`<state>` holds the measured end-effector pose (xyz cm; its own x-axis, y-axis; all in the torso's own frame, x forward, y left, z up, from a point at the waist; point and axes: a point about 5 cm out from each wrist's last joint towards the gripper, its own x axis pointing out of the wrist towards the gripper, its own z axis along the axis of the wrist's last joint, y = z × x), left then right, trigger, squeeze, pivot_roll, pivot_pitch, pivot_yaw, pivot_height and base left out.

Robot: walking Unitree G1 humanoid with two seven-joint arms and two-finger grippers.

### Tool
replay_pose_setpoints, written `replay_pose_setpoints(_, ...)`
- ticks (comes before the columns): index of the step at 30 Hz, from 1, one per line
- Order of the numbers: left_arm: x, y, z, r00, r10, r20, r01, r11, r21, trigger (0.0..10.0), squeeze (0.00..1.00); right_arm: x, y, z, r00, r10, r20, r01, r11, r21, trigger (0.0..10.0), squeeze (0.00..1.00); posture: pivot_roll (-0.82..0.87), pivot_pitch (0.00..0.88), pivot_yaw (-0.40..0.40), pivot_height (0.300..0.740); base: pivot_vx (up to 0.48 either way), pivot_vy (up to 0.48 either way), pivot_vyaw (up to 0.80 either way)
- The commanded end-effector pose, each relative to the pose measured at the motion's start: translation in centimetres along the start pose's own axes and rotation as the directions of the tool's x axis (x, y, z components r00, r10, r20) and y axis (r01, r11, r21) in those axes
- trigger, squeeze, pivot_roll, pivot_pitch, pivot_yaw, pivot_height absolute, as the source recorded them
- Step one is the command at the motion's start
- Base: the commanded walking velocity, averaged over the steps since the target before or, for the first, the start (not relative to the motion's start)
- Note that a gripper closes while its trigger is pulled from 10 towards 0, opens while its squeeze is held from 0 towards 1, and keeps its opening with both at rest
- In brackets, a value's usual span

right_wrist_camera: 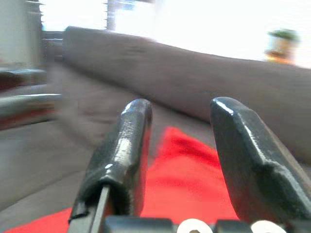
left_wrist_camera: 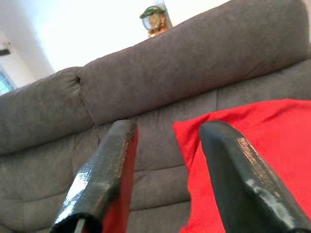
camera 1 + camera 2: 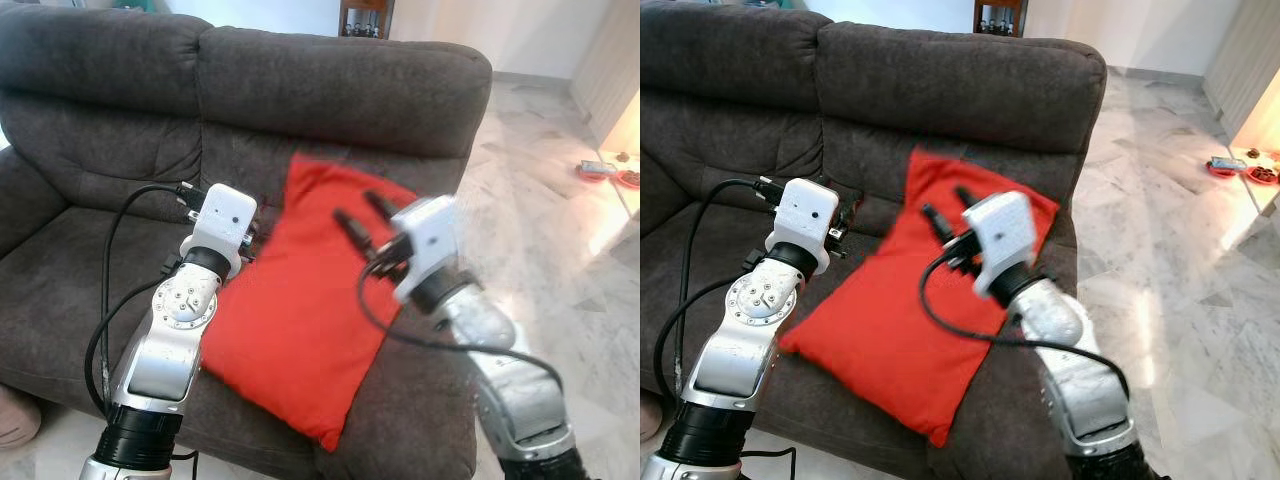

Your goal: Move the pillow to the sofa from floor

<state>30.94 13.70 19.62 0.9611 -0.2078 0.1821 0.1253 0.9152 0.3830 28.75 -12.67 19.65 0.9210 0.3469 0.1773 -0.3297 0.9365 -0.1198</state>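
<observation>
A red pillow [image 3: 300, 300] lies on the seat of the dark grey sofa [image 3: 330, 90], its upper end leaning against the backrest. My left gripper [image 2: 167, 131] is at the pillow's left edge, open, with nothing between its fingers. Over the pillow's upper right part my right gripper [image 3: 357, 208] is open too, and its black fingers [image 1: 129, 145] point toward the backrest with no hold on the cloth. That arm looks blurred.
Pale marble floor [image 3: 560, 200] stretches to the right of the sofa, with small items [image 3: 600, 168] by the far wall. A wooden shelf [image 3: 365, 18] stands behind the backrest. Black cables [image 3: 110, 270] loop off my left arm over the seat.
</observation>
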Motion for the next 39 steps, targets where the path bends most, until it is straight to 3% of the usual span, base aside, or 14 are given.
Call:
replay_pose_setpoints(1, -0.2, 0.2, -1.2, 0.999, 0.019, -0.041, -0.02, 1.0, -0.015, 10.0, 0.0, -0.3, -1.9, -0.9, 0.993, -0.113, -0.025, 0.114, 0.993, 0.024, 10.0, 0.0, 0.08, 0.032, -0.041, 0.74, 0.0, 0.0, 0.0)
replay_pose_setpoints(2, -0.7, 0.2, -2.8, 0.994, 0.036, -0.099, -0.041, 0.998, -0.043, 10.0, 0.0, -1.1, -4.1, -2.7, 0.971, -0.22, -0.093, 0.222, 0.975, 0.019, 10.0, 0.0, 0.08, 0.034, -0.037, 0.74, 0.0, 0.0, 0.0)
replay_pose_setpoints(3, -0.7, 0.2, -2.8, 0.994, 0.036, -0.099, -0.041, 0.998, -0.043, 10.0, 0.0, -1.1, -4.1, -2.7, 0.971, -0.22, -0.093, 0.222, 0.975, 0.019, 10.0, 0.0, 0.08, 0.034, -0.037, 0.74, 0.0, 0.0, 0.0)
replay_pose_setpoints(4, -1.1, 0.2, -4.2, 0.987, 0.041, -0.156, -0.052, 0.997, -0.064, 10.0, 0.0, -2.0, -5.6, -4.2, 0.945, -0.291, -0.148, 0.297, 0.954, 0.025, 10.0, 0.0, 0.08, 0.034, -0.037, 0.74, 0.0, 0.0, 0.0)
replay_pose_setpoints(10, -2.8, 0.7, -7.5, 0.954, 0.117, -0.278, -0.149, 0.984, -0.099, 10.0, 0.0, -5.4, -8.6, -8.7, 0.85, -0.433, -0.3, 0.452, 0.892, -0.009, 10.0, 0.0, 0.07, 0.031, -0.032, 0.74, 0.0, 0.0, 0.0)
replay_pose_setpoints(14, -3.6, 1.2, -8.4, 0.939, 0.161, -0.302, -0.188, 0.98, -0.062, 10.0, 0.0, -7.6, -9.7, -11.5, 0.789, -0.479, -0.384, 0.532, 0.846, 0.04, 10.0, 0.0, 0.07, 0.027, -0.026, 0.74, 0.0, 0.0, 0.0)
replay_pose_setpoints(16, -4.4, 1.0, -9.3, 0.931, 0.16, -0.327, -0.184, 0.982, -0.042, 10.0, 0.0, -9.6, -10.1, -13.9, 0.741, -0.488, -0.462, 0.557, 0.83, 0.016, 10.0, 0.0, 0.07, 0.016, -0.022, 0.74, 0.0, 0.0, 0.0)
replay_pose_setpoints(20, -6.5, 0.2, -11.8, 0.903, 0.143, -0.404, -0.171, 0.985, -0.032, 10.0, 0.0, -13.2, -10.0, -17.9, 0.649, -0.471, -0.597, 0.572, 0.82, -0.026, 10.0, 0.0, 0.07, 0.01, -0.021, 0.74, 0.0, 0.0, 0.0)
replay_pose_setpoints(23, -8.7, -0.7, -14.6, 0.853, 0.119, -0.508, -0.154, 0.988, -0.027, 10.0, 0.0, -16.1, -9.5, -20.1, 0.57, -0.46, -0.681, 0.597, 0.801, -0.042, 10.0, 0.0, 0.07, 0.0, -0.022, 0.74, 0.0, 0.0, 0.0)
replay_pose_setpoints(26, -9.9, -1.1, -15.9, 0.826, 0.107, -0.553, -0.149, 0.988, -0.03, 10.0, 0.0, -17.4, -9.1, -21.0, 0.536, -0.44, -0.72, 0.596, 0.802, -0.046, 10.0, 0.0, 0.07, 0.0, -0.018, 0.74, 0.0, 0.0, 0.0)
replay_pose_setpoints(28, -11.0, -1.8, -17.2, 0.793, 0.084, -0.603, -0.128, 0.991, -0.031, 10.0, 0.0, -18.8, -8.6, -21.9, 0.498, -0.415, -0.762, 0.57, 0.818, -0.072, 10.0, 0.0, 0.07, 0.0, -0.017, 0.74, 0.0, 0.0, 0.0)
replay_pose_setpoints(34, -12.9, -2.4, -19.9, 0.697, 0.052, -0.715, -0.112, 0.993, -0.037, 10.0, 0.0, -22.3, -8.1, -23.2, 0.37, -0.404, -0.837, 0.561, 0.815, -0.145, 10.0, 0.0, 0.08, 0.0, -0.011, 0.74, 0.0, 0.0, 0.0)
replay_pose_setpoints(38, -14.1, -2.3, -21.0, 0.65, 0.059, -0.758, -0.113, 0.993, -0.02, 10.0, 0.0, -23.1, -7.3, -23.7, 0.348, -0.366, -0.863, 0.525, 0.839, -0.144, 10.0, 0.0, 0.08, 0.0, -0.008, 0.74, 0.0, 0.0, 0.0)
replay_pose_setpoints(39, -15.5, -2.2, -22.1, 0.6, 0.056, -0.798, -0.11, 0.994, -0.013, 10.0, 0.0, -24.1, -6.2, -24.2, 0.307, -0.333, -0.891, 0.492, 0.858, -0.151, 10.0, 0.0, 0.08, 0.0, -0.011, 0.74, 0.0, 0.0, 0.0)
